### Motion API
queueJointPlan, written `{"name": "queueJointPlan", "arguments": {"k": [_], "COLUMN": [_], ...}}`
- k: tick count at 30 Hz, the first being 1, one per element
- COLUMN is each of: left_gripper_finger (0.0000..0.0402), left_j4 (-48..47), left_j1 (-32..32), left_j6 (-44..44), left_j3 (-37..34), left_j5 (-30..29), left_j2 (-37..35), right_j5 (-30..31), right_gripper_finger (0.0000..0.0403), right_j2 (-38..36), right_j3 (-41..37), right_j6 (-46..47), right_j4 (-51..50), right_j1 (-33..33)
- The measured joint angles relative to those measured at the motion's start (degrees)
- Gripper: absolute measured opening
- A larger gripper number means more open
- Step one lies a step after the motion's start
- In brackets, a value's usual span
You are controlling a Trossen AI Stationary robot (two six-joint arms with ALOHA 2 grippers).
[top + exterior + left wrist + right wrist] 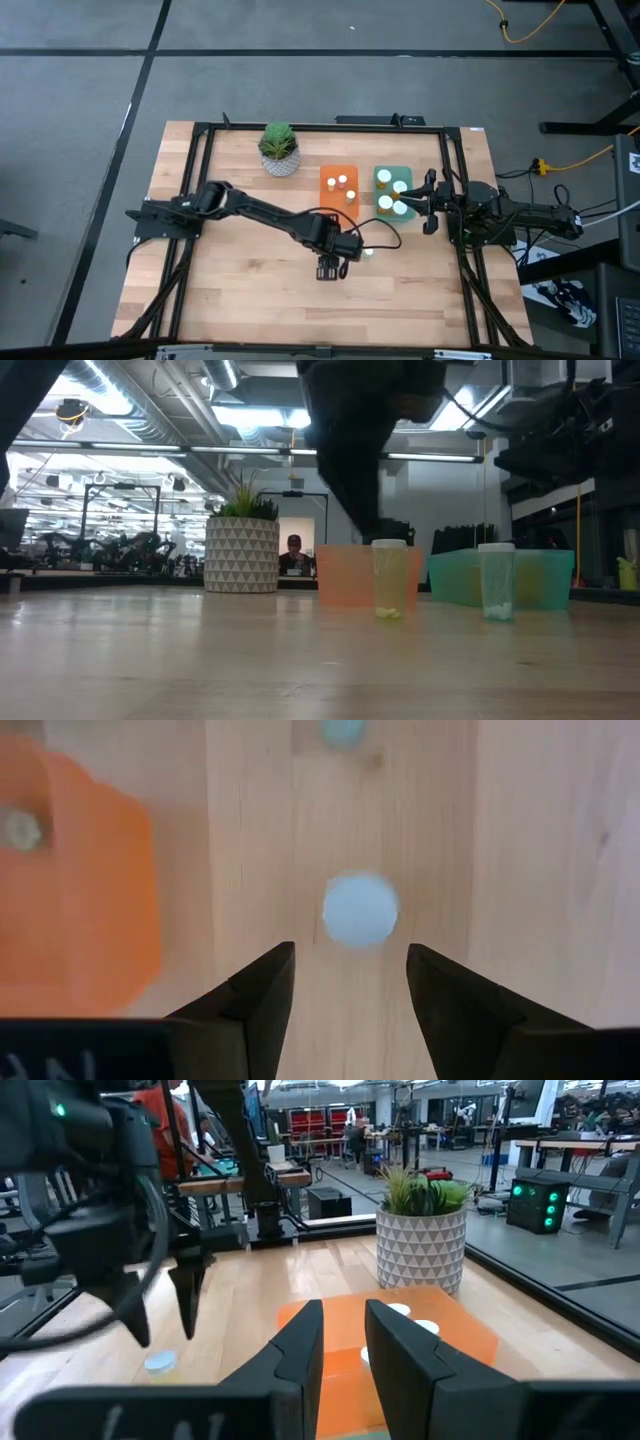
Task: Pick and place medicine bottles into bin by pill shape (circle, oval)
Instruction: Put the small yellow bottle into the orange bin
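A medicine bottle (360,908) with a round white cap stands upright on the wood table (250,300), also seen in the low view as the medicine bottle (389,578) in front of the orange bin (339,187). My left gripper (350,982) hovers over the table just short of this bottle, open, with nothing between its fingers. A second medicine bottle (496,580) stands farther right, before the teal bin (394,192). Both bins hold white-capped bottles. My right gripper (428,205) waits shut at the table's right, beside the teal bin.
A green plant in a white patterned pot (279,150) stands at the back, left of the orange bin. A black frame (200,200) runs along the table's edges. Bare wood stretches along the near side of the table.
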Motion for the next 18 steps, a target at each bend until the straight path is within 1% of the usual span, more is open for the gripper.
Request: {"name": "queueJointPlan", "arguments": {"k": [1, 5, 7, 12, 18], "left_gripper_finger": [0.0187, 0.0187, 0.0187, 0.0187, 0.0187], "left_j4": [-1.1, -0.6, 2.2, 5.7, 6.7], "left_j1": [-0.2, -0.5, -0.6, -0.6, -0.6], "left_j6": [-0.1, -0.5, -0.5, -0.5, -0.6], "left_j3": [0.0, -0.1, -0.1, 0.0, 0.0], "left_j5": [0.0, 0.0, -0.1, -0.4, -1.8], "left_j2": [0.2, 2.2, 2.8, 4.1, 4.1], "right_j5": [-0.1, -0.1, -0.1, -0.1, 0.0], "right_gripper_finger": [0.0081, 0.0081, 0.0081, 0.0081, 0.0081], "right_j2": [0.0, 0.0, 0.0, 0.0, 0.1], "right_j3": [0.0, 0.0, -0.1, -0.1, -0.1], "right_j6": [0.0, 0.0, 0.0, -0.1, -0.1], "right_j4": [0.0, 0.0, 0.2, 0.1, 0.0], "right_j1": [0.0, 0.0, 0.0, 0.0, 0.0]}}
